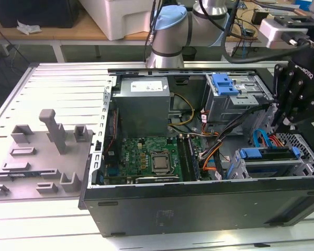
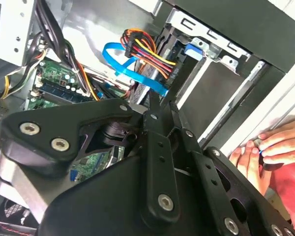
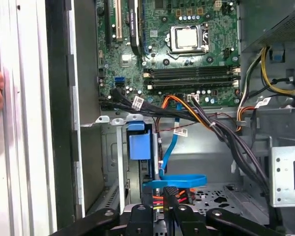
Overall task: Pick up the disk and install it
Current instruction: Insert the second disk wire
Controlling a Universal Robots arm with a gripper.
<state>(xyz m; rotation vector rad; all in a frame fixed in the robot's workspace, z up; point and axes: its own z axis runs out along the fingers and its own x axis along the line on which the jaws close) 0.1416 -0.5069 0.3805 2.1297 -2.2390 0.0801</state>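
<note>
Gripper (image 2: 155, 105) lowered, fingers (image 2: 160, 147) partly open

cables (image 1: 227, 144) are crowding the space beside the drive cage (image 1: 269, 162); the motherboard (image 1: 146, 159) beyond them is lying open from above.

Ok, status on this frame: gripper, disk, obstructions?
Gripper partly open, hanging over the lower drive cage. Disk sits in that cage, blue frame showing. Blue cable close by; a person's hand beside the case.

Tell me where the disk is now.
In the exterior view, the disk sits in the drive cage at the exterior view's right, beside the blue cable.
</note>
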